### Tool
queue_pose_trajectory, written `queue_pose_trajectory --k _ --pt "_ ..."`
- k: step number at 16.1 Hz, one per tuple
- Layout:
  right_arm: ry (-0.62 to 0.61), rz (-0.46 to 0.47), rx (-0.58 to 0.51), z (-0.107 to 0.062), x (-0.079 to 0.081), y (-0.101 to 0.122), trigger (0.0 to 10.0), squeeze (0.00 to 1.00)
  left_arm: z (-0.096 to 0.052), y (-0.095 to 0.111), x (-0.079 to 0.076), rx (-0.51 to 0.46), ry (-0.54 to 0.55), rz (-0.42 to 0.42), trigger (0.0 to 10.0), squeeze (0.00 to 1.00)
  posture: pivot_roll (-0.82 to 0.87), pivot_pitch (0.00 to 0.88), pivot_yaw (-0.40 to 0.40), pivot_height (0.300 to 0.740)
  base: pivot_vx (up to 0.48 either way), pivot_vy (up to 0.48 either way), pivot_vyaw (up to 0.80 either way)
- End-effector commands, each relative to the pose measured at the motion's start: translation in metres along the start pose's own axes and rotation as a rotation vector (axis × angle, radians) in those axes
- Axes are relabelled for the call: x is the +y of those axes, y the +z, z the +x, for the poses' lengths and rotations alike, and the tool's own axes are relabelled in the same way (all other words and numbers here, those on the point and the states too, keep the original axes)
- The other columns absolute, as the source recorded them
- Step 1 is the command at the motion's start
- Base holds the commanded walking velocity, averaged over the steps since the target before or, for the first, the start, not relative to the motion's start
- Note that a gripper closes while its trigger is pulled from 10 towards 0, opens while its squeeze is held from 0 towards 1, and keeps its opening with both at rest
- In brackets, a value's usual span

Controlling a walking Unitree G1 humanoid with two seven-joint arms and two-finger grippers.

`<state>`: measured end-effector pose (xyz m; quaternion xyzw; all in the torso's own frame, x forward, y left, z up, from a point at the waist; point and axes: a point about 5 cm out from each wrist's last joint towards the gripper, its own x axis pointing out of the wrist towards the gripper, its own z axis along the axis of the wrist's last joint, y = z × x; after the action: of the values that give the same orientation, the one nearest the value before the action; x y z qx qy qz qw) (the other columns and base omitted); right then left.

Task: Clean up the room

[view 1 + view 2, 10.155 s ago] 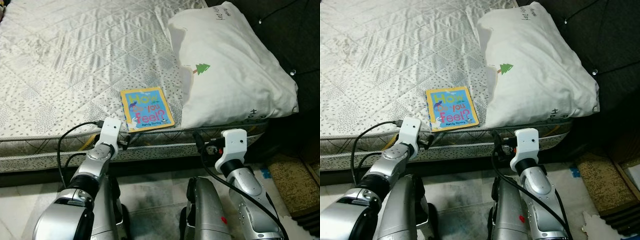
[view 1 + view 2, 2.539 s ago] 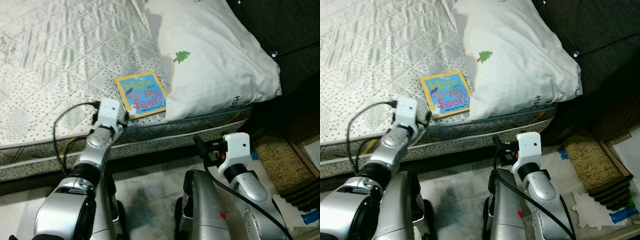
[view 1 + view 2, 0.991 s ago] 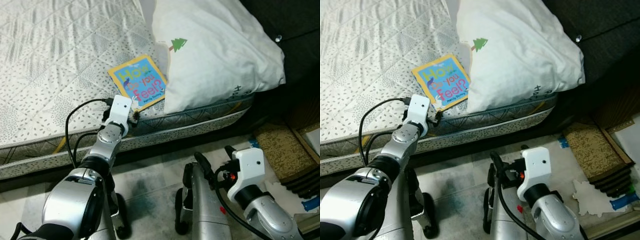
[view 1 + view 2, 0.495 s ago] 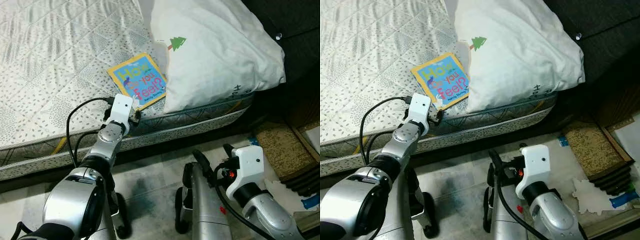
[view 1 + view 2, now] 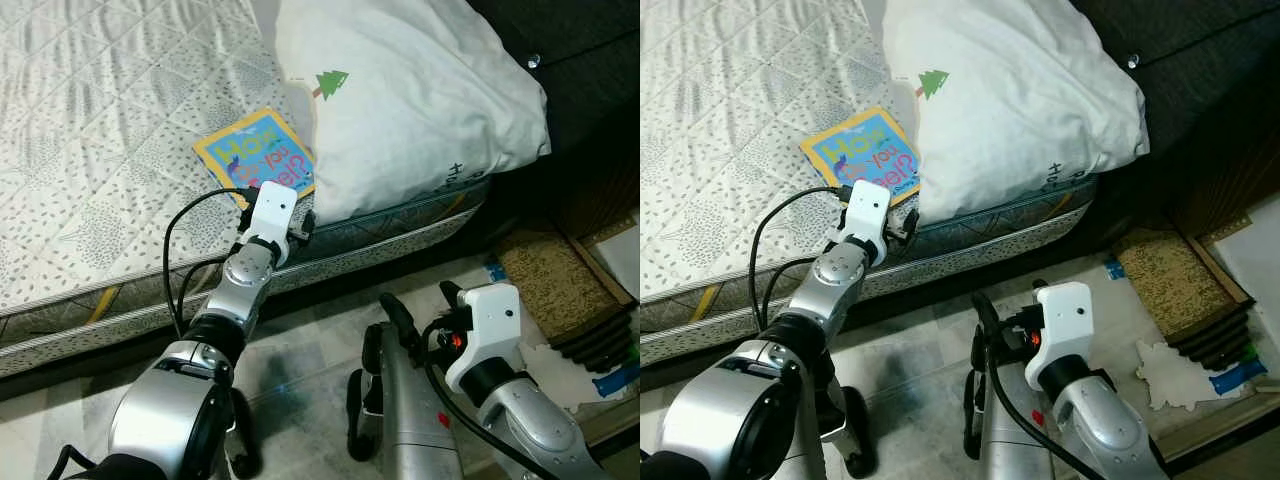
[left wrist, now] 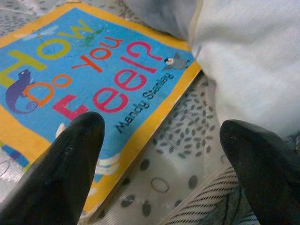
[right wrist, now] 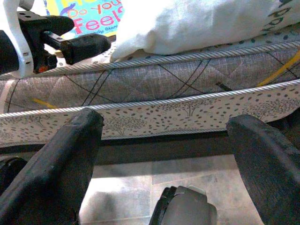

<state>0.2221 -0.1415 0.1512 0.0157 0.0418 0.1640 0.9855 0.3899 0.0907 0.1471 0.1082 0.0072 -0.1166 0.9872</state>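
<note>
A blue picture book (image 5: 250,158) with a yellow border lies flat on the quilted mattress (image 5: 90,130), its far corner tucked against a white pillow (image 5: 410,90). My left gripper (image 6: 164,129) is open at the book's near corner, close to the mattress edge. One finger (image 6: 75,154) hovers over the cover; the other is beside the book, toward the pillow. Nothing is held. My right gripper (image 7: 166,129) hangs open low in front of the bed's side, empty.
A dark upholstered headboard (image 5: 585,60) rises to the right of the pillow. On the floor at the right lie a stack of brown mats (image 5: 555,285), white paper and a blue scrap (image 5: 615,383). Pale tiles (image 5: 300,350) run along the bed.
The camera has shifted. My left gripper has moved forward and toward the pillow, reaching the book's near corner. The right arm has shifted, staying about as high as it was seconds ago.
</note>
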Motion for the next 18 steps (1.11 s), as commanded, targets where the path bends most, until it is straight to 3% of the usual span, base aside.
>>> queue_pose_trajectory --k 1,5,8,11,14,18 --pt "0.001 0.01 0.027 -0.002 0.0 -0.007 10.0 0.0 -0.005 -0.017 -0.002 0.063 -0.013 -0.008 10.0 0.0 -0.17 0.372 -0.047 0.549 0.0 0.0 0.0" --pt "-0.008 0.002 0.028 -0.002 -0.003 -0.007 10.0 0.0 -0.01 -0.034 0.015 0.154 0.042 -0.006 10.0 0.0 -0.19 0.371 -0.044 0.549 0.0 0.0 0.0" --pt "-0.017 -0.01 0.031 -0.004 -0.006 -0.007 10.0 0.0 -0.017 -0.047 0.036 0.227 0.11 0.001 10.0 0.0 -0.2 0.372 -0.048 0.549 0.0 0.0 0.0" --pt "-0.02 -0.015 0.034 -0.004 -0.008 -0.008 10.0 0.0 -0.019 -0.046 0.054 0.232 0.172 0.031 10.0 0.0 -0.19 0.368 -0.049 0.549 0.0 0.0 0.0" --pt "-0.019 -0.02 0.036 -0.002 -0.009 -0.01 10.0 0.0 -0.023 -0.041 0.087 0.222 0.284 0.058 10.0 0.0 -0.19 0.363 -0.051 0.549 0.0 0.0 0.0" --pt "-0.018 -0.026 0.033 0.002 -0.01 -0.011 10.0 0.0 -0.029 -0.035 0.114 0.199 0.395 0.082 10.0 0.0 -0.18 0.352 -0.056 0.549 0.0 0.0 0.0"
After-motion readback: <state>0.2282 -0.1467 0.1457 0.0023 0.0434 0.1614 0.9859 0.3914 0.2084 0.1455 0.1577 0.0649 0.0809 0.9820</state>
